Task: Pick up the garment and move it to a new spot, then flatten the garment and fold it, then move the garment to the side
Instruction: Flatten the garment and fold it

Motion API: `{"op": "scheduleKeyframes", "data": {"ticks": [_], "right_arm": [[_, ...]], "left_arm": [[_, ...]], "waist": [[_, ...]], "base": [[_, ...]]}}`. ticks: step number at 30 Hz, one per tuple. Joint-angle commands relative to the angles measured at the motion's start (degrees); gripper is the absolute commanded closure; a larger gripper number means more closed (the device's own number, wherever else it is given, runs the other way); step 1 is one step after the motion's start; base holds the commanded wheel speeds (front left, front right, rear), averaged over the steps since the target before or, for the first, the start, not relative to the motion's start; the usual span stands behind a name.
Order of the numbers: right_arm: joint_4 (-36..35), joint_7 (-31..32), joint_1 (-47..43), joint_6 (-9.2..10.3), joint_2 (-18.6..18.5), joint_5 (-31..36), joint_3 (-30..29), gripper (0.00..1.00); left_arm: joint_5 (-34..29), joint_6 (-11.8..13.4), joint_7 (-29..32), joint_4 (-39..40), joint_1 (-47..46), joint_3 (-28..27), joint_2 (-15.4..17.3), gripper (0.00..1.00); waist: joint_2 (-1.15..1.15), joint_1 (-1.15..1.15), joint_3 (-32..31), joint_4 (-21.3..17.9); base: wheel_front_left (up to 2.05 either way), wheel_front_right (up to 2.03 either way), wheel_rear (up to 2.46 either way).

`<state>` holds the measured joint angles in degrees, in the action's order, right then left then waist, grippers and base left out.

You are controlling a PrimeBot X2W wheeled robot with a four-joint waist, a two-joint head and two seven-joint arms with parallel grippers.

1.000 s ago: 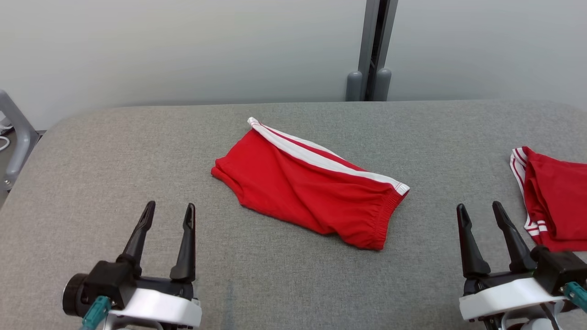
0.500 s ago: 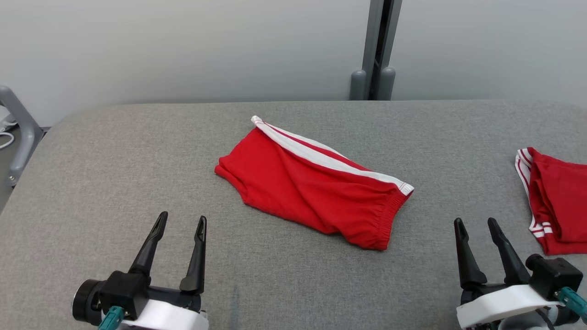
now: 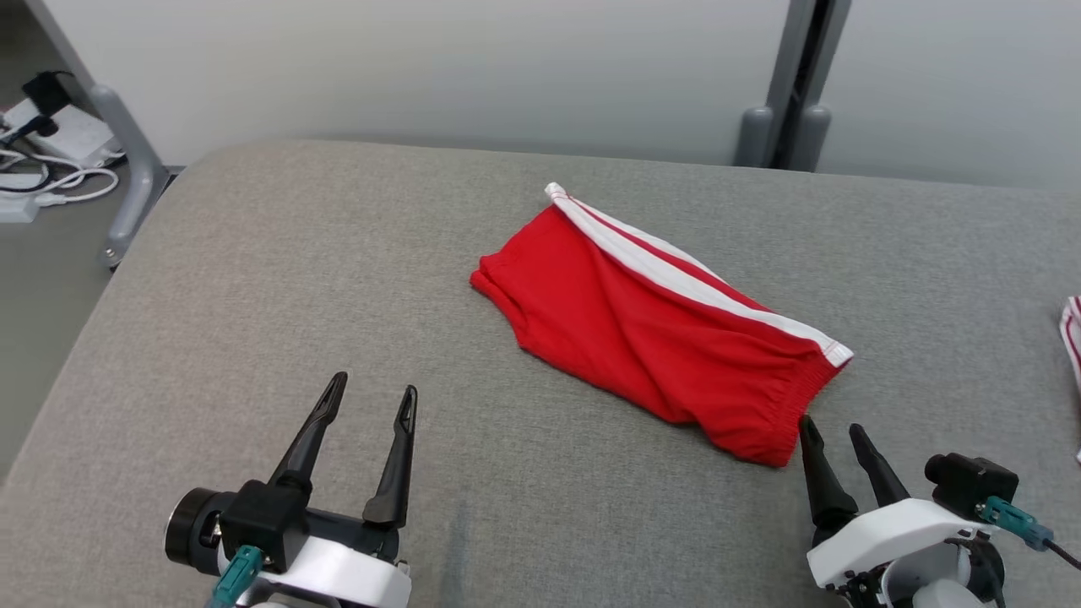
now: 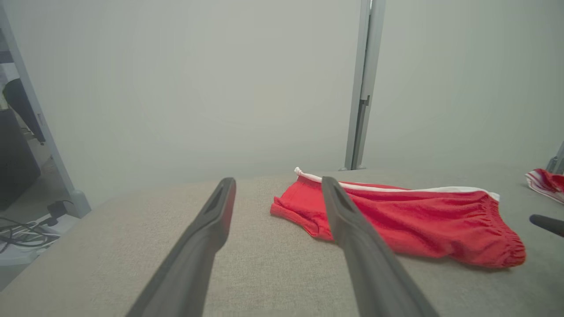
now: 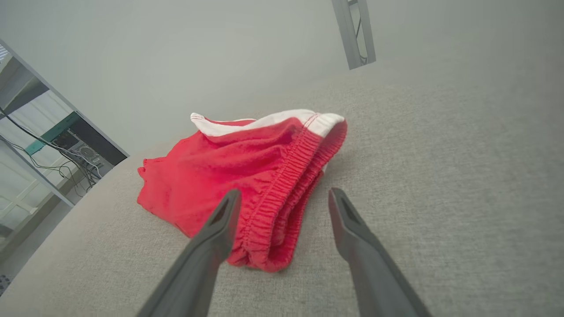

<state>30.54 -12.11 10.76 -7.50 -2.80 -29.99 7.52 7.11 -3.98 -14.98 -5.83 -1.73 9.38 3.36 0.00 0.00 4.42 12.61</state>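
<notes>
Lying diagonally near the middle of the grey padded desk (image 3: 296, 279): red shorts (image 3: 650, 338), white side stripe (image 3: 676, 274) running along the far edge, elastic waistband (image 3: 794, 397) pointing toward the robot's right. Looking doubled over once, leg on leg, fairly flat but wrinkling through the middle. Not sitting at the side of the desk.

Hovering well up over the near edge, well left of the shorts: left gripper (image 3: 376, 384), jaws standing apart, gripping nothing. Hovering just beside the waistband corner: right gripper (image 3: 832, 425), jaws likewise spread wide, gripping nothing, lining up with the elastic in the right wrist view.

Fitting two stages: shorts lying half-doubled and waiting for pick-up and relocating, or folding done and shorts waiting for shifting sideways. Not settling which from this.

Peeking in at the right rim of the head view: part of another red-and-white garment (image 3: 1072, 329), well apart.

Reading no brand, label or writing anywhere on the fabric; no tag showing.
</notes>
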Motion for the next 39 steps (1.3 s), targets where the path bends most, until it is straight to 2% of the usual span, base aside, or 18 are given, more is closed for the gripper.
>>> {"op": "scheduleKeyframes", "data": {"ticks": [1,5,9,19,20,21,23,29,39], "right_arm": [[1.05,-0.04,1.28,0.03,-0.29,-2.06,0.09,0.00],[2.83,-0.25,2.07,0.03,-0.30,-4.53,0.10,0.00],[7.60,-0.20,4.02,0.03,-0.32,-8.44,-0.88,0.00],[14.85,1.14,6.98,-0.17,0.42,-21.35,0.66,0.00],[14.91,1.55,7.12,-0.20,0.61,-23.18,1.49,0.19],[14.89,1.80,7.22,-0.20,0.71,-24.92,2.20,0.60],[14.77,1.38,7.41,-0.20,0.84,-26.56,3.69,1.00],[15.16,-0.62,8.24,-0.09,0.17,-26.46,5.61,1.00],[14.63,-2.07,9.45,0.05,-4.61,-23.65,6.35,1.00]], "left_arm": [[-0.41,-0.47,-0.18,-0.18,-0.78,0.17,0.12,0.00],[-0.52,-0.58,-0.18,-0.13,-0.74,0.29,0.06,0.00],[-0.62,-0.84,-0.18,0.28,-1.09,0.39,-0.16,0.00],[-0.57,-0.99,-0.18,0.36,-1.04,0.58,-0.32,0.00],[-0.57,-0.99,-0.18,0.38,-1.05,0.51,-0.33,0.00],[-0.57,-0.97,-0.18,0.39,-1.07,0.41,-0.34,0.00],[-0.61,-0.85,-0.18,0.27,-1.10,0.39,-0.36,0.00],[-0.30,-0.53,-0.18,-0.02,-1.38,0.86,-0.37,0.00],[0.39,-0.01,-0.19,-0.17,-1.31,1.34,-0.37,0.00]], "waist": [[0.00,0.00,0.84,1.91],[0.00,0.00,1.09,3.03],[0.00,0.00,1.73,5.50],[0.00,0.00,2.34,7.89],[0.00,0.00,2.38,7.90],[0.00,0.00,2.42,7.87],[0.00,0.00,2.51,7.71],[0.00,0.00,2.58,6.81],[0.00,0.00,2.34,5.08]], "base": [[0.00,0.00,0.00],[0.00,0.00,0.00],[0.00,0.00,0.00],[0.00,0.00,0.00],[0.00,0.00,0.00],[0.00,0.00,0.00],[0.00,0.00,0.00],[0.00,0.00,0.00],[0.00,0.00,0.00]]}}
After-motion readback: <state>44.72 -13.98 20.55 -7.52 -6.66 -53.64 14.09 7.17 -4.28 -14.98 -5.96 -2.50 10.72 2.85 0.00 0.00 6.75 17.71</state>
